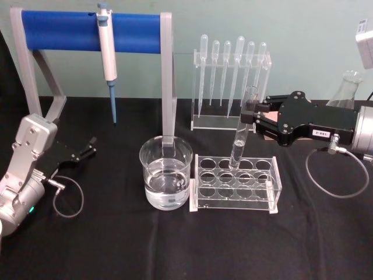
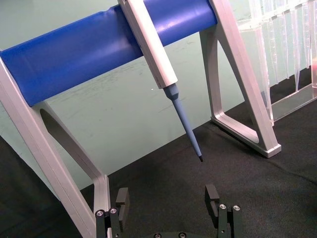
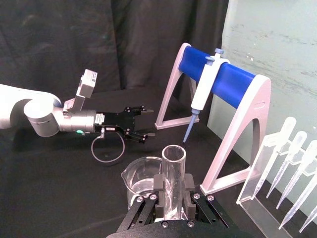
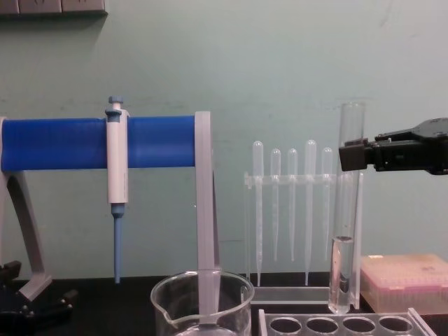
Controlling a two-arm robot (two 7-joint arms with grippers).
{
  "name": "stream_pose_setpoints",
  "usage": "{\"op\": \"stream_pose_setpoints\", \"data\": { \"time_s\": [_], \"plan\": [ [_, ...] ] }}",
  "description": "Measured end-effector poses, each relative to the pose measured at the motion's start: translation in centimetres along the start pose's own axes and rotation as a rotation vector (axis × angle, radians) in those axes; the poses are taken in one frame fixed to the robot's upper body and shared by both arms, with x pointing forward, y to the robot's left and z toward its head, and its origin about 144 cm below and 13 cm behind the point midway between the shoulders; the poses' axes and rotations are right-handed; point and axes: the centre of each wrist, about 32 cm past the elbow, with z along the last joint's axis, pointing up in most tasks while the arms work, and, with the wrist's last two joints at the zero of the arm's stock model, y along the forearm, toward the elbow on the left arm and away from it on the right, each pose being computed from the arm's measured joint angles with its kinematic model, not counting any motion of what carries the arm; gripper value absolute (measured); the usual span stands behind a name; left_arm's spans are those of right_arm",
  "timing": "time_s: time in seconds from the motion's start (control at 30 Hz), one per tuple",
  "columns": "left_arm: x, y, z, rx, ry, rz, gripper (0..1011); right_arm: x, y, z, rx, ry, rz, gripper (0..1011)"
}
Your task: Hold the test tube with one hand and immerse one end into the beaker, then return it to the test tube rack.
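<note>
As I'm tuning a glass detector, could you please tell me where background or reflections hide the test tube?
Head view: the test tube blends at its top into the clear pipette rack behind, while its lower end stands out against the black cloth. Chest view: it is pale against the green wall. Right wrist view: its rim glints against dark cloth, held in the right gripper.
</note>
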Motion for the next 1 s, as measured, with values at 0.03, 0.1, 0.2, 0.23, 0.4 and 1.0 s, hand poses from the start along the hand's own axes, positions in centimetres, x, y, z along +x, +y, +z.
{"op": "stream_pose_setpoints", "data": {
  "time_s": [0.03,0.1,0.2,0.23,0.4,1.0],
  "plan": [
    [0.0,0.0,0.0,0.0,0.0,0.0,1000,0.0,0.0,0.0,0.0,0.0,0.0,234],
    [0.0,0.0,0.0,0.0,0.0,0.0,1000,0.0,0.0,0.0,0.0,0.0,0.0,234],
    [0.0,0.0,0.0,0.0,0.0,0.0,1000,0.0,0.0,0.0,0.0,0.0,0.0,234],
    [0.0,0.0,0.0,0.0,0.0,0.0,1000,0.0,0.0,0.0,0.0,0.0,0.0,234],
    [0.0,0.0,0.0,0.0,0.0,0.0,1000,0.0,0.0,0.0,0.0,0.0,0.0,234],
    [0.0,0.0,0.0,0.0,0.0,0.0,1000,0.0,0.0,0.0,0.0,0.0,0.0,234]
  ]
}}
